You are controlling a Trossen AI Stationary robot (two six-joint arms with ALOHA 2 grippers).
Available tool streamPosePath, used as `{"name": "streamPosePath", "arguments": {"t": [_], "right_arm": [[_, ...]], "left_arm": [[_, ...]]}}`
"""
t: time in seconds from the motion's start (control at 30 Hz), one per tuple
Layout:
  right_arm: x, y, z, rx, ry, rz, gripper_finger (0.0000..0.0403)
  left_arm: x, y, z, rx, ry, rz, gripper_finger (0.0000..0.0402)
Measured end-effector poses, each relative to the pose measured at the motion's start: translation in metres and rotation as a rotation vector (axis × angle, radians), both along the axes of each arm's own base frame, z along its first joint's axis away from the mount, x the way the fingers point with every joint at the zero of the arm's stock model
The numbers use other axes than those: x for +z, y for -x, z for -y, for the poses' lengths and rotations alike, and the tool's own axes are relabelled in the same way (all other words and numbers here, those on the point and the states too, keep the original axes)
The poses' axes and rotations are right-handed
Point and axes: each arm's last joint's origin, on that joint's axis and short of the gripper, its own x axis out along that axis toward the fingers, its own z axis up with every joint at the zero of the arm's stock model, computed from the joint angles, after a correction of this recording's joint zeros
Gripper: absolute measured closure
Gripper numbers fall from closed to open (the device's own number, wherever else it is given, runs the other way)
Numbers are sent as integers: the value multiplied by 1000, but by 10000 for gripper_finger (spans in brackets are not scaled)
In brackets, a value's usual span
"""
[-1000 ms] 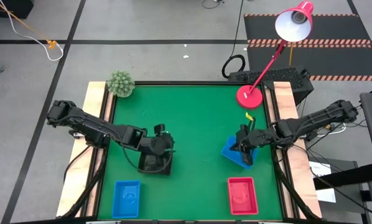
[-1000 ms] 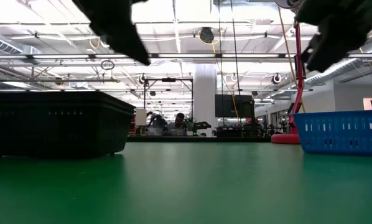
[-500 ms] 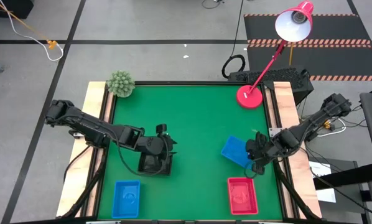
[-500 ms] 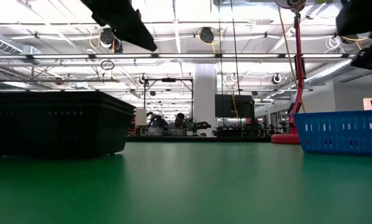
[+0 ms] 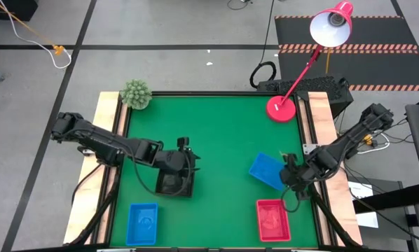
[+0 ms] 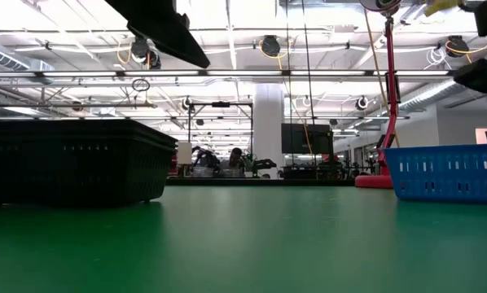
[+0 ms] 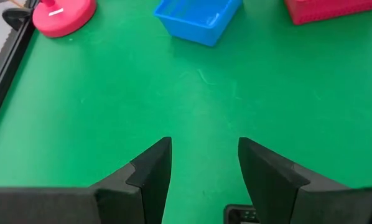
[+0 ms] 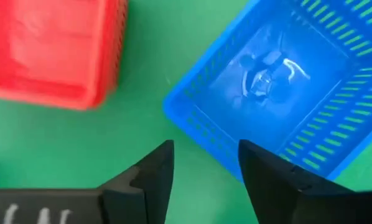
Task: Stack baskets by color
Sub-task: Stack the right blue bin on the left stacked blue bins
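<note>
Right gripper (image 5: 291, 183): fingers spread wide and empty, at the right-centre of the high view, just beside the near edge of the loose blue basket (image 5: 267, 170); a second ago it was shut and empty above that basket.
Loose blue basket: resting on the green table (image 5: 223, 126), turned at an angle, above the red stack (image 5: 272, 220) at lower right.
Left gripper (image 5: 183, 155): open, nothing between its fingers, hovering over the black baskets (image 5: 173, 184) left of centre (it has barely shifted).
Blue stack (image 5: 142, 223): lower left of the frame, well apart from the loose basket.
Meaning: the right gripper is opening, probably to grip the loose basket; the blue sorting is unfinished.
</note>
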Motion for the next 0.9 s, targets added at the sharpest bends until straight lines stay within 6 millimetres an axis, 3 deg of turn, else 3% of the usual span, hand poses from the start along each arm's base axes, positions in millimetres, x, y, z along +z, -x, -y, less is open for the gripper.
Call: {"name": "streamPosePath", "arguments": {"t": [0.13,0.3,0.67,0.9], "right_arm": [[-13,3,3,77,45,-18,232],[-19,3,4,55,56,-18,262],[-35,-6,-3,72,120,-126,391],[-47,-11,-8,63,162,-192,401]], "left_arm": [[0,-1,-5,23,6,1,213],[0,-2,-7,33,11,2,213],[0,-2,-7,34,13,4,213],[0,-2,-7,43,25,5,213]]}}
